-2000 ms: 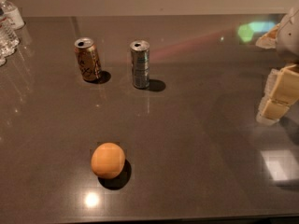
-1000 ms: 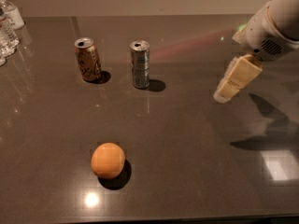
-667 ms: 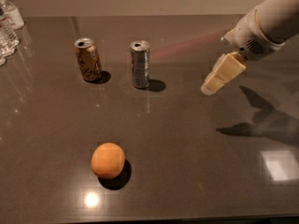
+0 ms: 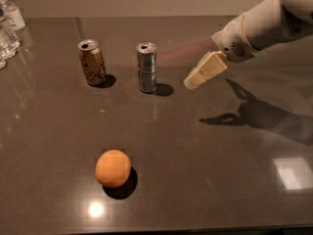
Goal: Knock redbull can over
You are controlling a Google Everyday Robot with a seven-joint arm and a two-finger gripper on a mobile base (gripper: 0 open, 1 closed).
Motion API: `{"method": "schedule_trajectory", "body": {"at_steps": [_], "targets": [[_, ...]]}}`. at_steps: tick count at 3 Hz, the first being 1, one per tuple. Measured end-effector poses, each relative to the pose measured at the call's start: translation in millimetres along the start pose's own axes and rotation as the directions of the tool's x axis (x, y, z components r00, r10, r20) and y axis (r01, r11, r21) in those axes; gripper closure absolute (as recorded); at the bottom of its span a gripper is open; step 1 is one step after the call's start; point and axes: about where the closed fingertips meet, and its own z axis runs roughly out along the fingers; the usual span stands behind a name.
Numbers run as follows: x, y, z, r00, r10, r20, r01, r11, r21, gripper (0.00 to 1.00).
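The redbull can (image 4: pixel 146 67) is slim and silver-grey with bluish markings. It stands upright on the dark table (image 4: pixel 210 180), a little left of centre at the back. My gripper (image 4: pixel 190 83) comes in from the upper right on a white arm. Its cream-coloured tip hovers above the table, to the right of the can and apart from it.
A wider brown-gold can (image 4: pixel 92 62) stands upright left of the redbull can. An orange (image 4: pixel 113 168) lies nearer the front. Clear plastic water bottles (image 4: pixel 9 26) stand at the far left edge. The arm's shadow (image 4: pixel 254 114) falls on the right.
My arm has swept in from the right edge toward the left, bringing the gripper much closer to the redbull can. The cans and the orange have not moved.
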Motion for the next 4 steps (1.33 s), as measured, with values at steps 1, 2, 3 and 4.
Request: {"method": "schedule_trajectory", "body": {"at_steps": [1,2,3,4], "targets": [[-27,3,25,0.996,0.009,0.090,-0.005,0.9992,-0.039,0.00],[-51,11,46,0.989,-0.002,0.149,0.015,0.9961,-0.087,0.00],[-67,20,62,0.981,-0.014,0.192,0.039,0.9912,-0.126,0.00],[-85,28,75,0.969,-0.011,0.247,0.054,0.9840,-0.170,0.00]]}}
